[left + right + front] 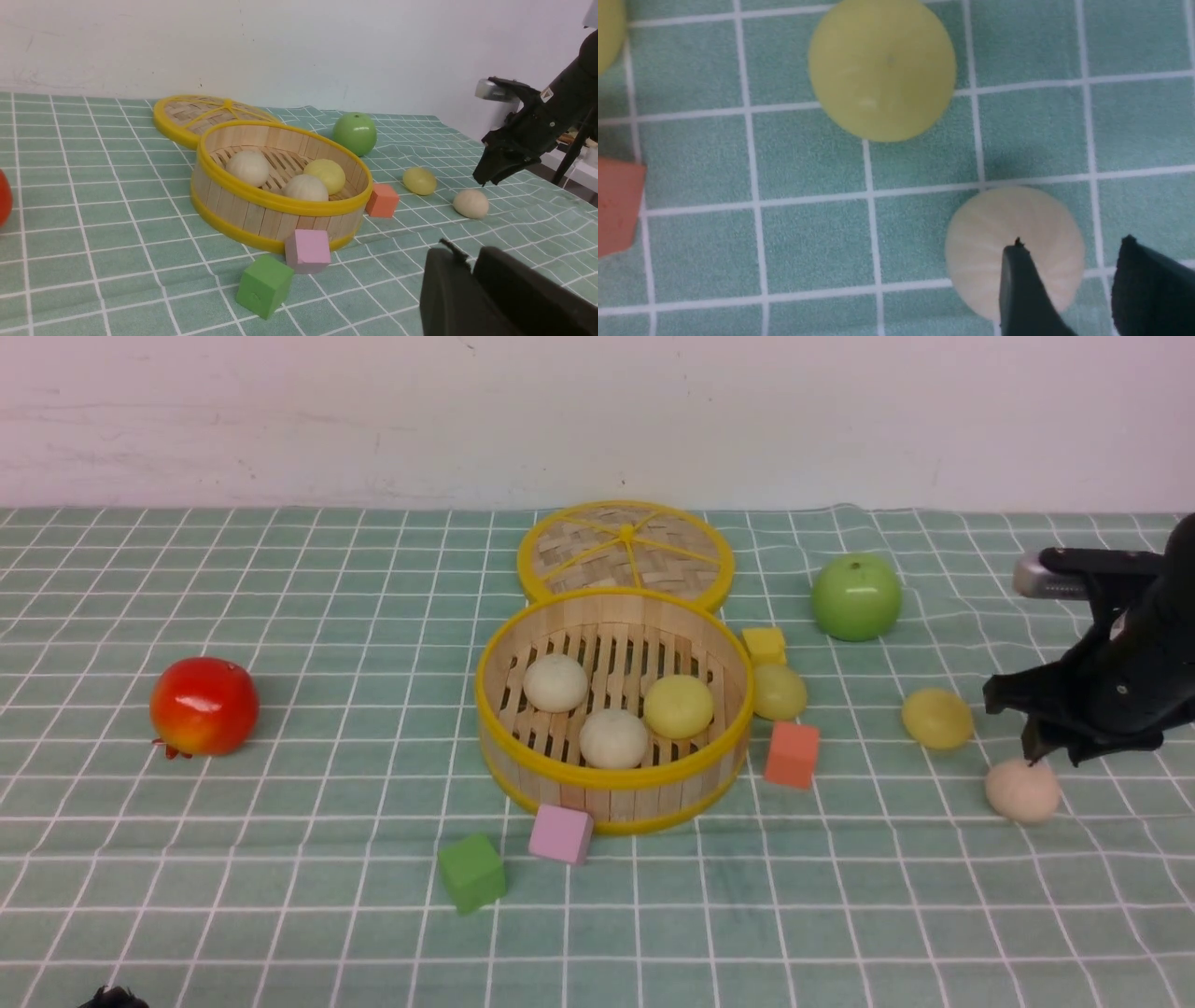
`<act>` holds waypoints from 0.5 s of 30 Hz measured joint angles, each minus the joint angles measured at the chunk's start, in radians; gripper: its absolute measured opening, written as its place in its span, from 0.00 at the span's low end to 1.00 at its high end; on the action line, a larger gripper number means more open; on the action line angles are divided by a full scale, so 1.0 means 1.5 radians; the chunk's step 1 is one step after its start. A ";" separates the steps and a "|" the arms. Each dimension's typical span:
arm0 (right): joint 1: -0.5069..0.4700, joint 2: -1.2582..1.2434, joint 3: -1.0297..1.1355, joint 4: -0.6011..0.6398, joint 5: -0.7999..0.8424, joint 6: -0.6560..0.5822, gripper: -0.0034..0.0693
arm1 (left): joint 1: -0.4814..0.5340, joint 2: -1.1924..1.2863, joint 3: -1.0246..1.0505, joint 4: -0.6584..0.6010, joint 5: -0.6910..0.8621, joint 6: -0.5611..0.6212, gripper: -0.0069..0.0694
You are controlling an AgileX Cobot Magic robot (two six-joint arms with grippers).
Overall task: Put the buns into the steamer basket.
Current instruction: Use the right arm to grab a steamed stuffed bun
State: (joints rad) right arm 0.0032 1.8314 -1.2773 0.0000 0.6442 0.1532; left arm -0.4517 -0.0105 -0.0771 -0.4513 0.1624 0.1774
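Half done. Three buns (pixel 613 738) lie in the steamer basket (pixel 523 761). Three are left on the table (pixel 280 896): a yellow bun (pixel 780 692) touching the basket's right wall, a second yellow bun (pixel 937 718) well apart, and a beige bun (pixel 1023 791). Just over the beige bun hovers the right end effector (pixel 1050 754), jaws apart, empty. The left end effector (pixel 472 261) holds nothing; its jaws are nearly shut.

Lid (pixel 625 546) at twelve o'clock, apple (pixel 856 597) at two, red fruit (pixel 203 706) at nine, pink cube (pixel 560 833), green cube (pixel 472 872) at six.
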 joint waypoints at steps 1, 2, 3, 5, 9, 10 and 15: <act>0.000 0.003 0.000 0.004 -0.003 -0.004 0.43 | 0.000 0.000 0.000 0.000 0.000 0.000 0.19; 0.000 0.009 0.000 0.005 -0.011 -0.008 0.43 | 0.000 0.000 0.000 0.000 0.000 0.000 0.19; 0.000 0.016 0.000 0.005 -0.017 -0.009 0.43 | 0.000 0.000 0.000 0.000 0.000 0.000 0.20; 0.000 0.025 0.000 0.005 -0.021 -0.010 0.43 | 0.000 0.000 0.000 0.000 0.000 0.000 0.20; 0.000 0.045 0.000 0.005 -0.028 -0.011 0.43 | 0.000 0.000 0.000 0.000 0.000 0.000 0.20; 0.000 0.052 0.000 0.005 -0.032 -0.012 0.43 | 0.000 0.000 0.000 0.000 0.000 0.000 0.21; 0.000 0.057 0.000 0.005 -0.038 -0.014 0.41 | 0.000 0.000 0.000 0.000 0.000 0.000 0.21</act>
State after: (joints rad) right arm 0.0032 1.9166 -1.2773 0.0077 0.5873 0.1323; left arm -0.4517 -0.0105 -0.0771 -0.4513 0.1624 0.1774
